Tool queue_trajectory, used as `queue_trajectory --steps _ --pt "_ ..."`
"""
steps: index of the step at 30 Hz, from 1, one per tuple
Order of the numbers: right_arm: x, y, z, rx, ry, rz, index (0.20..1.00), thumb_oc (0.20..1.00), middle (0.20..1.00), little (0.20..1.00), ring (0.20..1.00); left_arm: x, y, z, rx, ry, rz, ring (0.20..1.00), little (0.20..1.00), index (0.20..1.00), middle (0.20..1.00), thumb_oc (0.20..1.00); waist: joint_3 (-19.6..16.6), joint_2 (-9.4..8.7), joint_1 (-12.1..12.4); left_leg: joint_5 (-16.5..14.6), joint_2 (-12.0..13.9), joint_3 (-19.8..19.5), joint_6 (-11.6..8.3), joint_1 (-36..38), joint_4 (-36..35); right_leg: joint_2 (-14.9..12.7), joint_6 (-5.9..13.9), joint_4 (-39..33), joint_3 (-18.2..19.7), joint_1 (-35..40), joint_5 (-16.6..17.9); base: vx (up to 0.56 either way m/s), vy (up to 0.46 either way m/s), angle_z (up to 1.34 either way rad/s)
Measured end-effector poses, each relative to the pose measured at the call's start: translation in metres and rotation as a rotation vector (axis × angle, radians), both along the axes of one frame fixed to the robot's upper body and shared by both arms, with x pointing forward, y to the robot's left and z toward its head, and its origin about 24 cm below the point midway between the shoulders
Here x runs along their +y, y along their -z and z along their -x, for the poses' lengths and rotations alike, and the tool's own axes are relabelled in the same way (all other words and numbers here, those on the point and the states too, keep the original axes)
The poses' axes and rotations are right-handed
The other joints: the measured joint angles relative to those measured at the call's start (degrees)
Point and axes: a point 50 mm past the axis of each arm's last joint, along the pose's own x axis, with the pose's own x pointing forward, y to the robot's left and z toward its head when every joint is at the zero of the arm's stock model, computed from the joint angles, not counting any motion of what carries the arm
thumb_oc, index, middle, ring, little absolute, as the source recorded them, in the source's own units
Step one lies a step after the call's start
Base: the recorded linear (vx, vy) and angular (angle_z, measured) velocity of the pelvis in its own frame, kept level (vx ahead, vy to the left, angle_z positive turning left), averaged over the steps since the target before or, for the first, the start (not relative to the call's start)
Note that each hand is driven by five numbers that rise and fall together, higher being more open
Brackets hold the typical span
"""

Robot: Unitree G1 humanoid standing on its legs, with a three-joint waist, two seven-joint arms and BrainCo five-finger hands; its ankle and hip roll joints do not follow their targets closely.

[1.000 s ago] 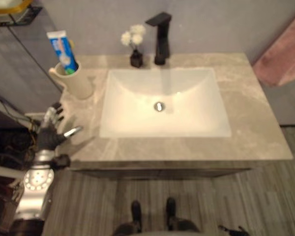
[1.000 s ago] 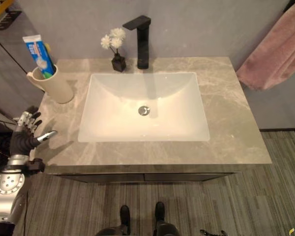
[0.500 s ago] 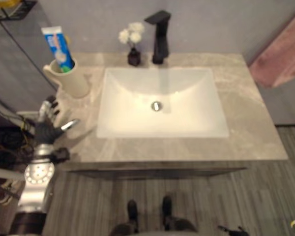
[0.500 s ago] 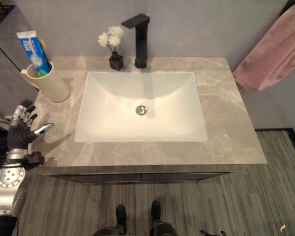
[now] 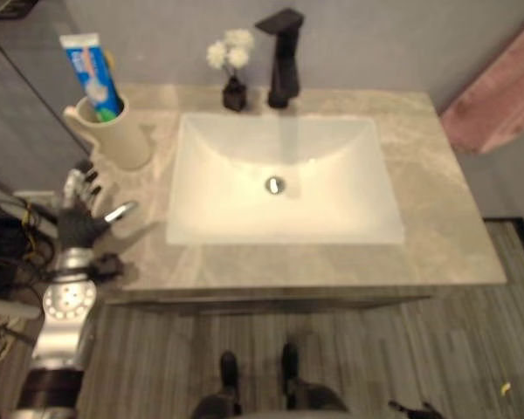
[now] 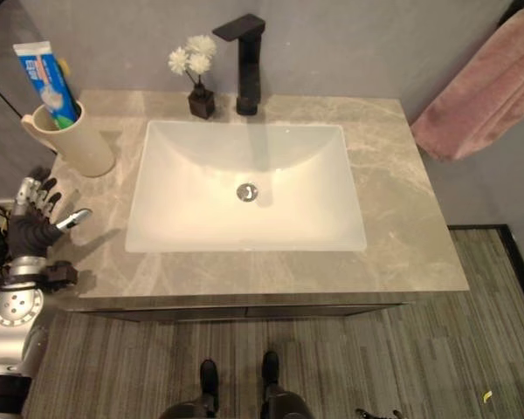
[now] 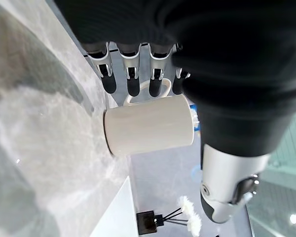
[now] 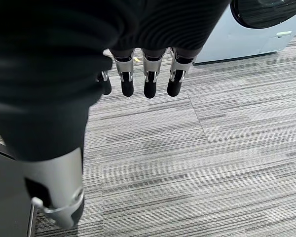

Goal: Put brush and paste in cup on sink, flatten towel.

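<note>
One cup (image 6: 74,147) holding paste (image 6: 45,74), just beyond left hand (image 6: 31,223), fingers spread, empty.

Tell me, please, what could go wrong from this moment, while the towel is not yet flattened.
1. The left robot hand hangs open near the cup; a careless sweep could knock it over, and the toothpaste stands tall in it, so it may tip easily.
2. The pink towel hangs bunched beyond the counter's right edge, while the right robot hand is open over the floor; the reach looks long.
3. The small flower vase beside the faucet could be hit by an arm crossing the sink.
</note>
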Motion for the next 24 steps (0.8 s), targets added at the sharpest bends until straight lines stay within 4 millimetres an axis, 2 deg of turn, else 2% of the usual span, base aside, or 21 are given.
queue_trajectory --steps 7,21,24 --pt "0.0 0.0 -0.001 -0.002 -0.001 0.0 1.0 1.0 1.0 1.0 1.0 -0.001 -0.008 -0.005 -0.036 0.01 0.023 1.0 1.0 1.0 1.0 1.0 1.03 -0.14 0.0 0.0 -0.02 -0.11 0.01 -0.85 0.02 -0.01 0.01 0.02 -0.02 -0.78 -0.04 0.01 -0.001 0.0" --pt "-0.002 -0.001 -0.001 -0.002 -0.001 0.005 1.0 1.0 1.0 1.0 1.0 -0.001 -0.007 -0.004 -0.031 0.012 0.036 1.0 1.0 1.0 1.0 1.0 2.76 0.15 -0.03 0.01 -0.01 -0.18 -0.01 -1.25 0.02 0.0 0.01 0.02 -0.11 -1.15 -0.04 0.0 0.0 0.0" --pt "-0.002 -0.001 -0.001 -0.003 -0.002 0.006 1.0 1.0 1.0 1.0 1.0 -0.001 -0.012 -0.007 -0.051 0.015 0.033 1.0 1.0 1.0 1.0 1.0 2.83 0.17 0.0 0.07 -0.03 -0.18 -0.01 -2.09 0.04 0.0 -0.01 0.21 -0.19 -1.9 0.0 0.0 0.0 0.01"
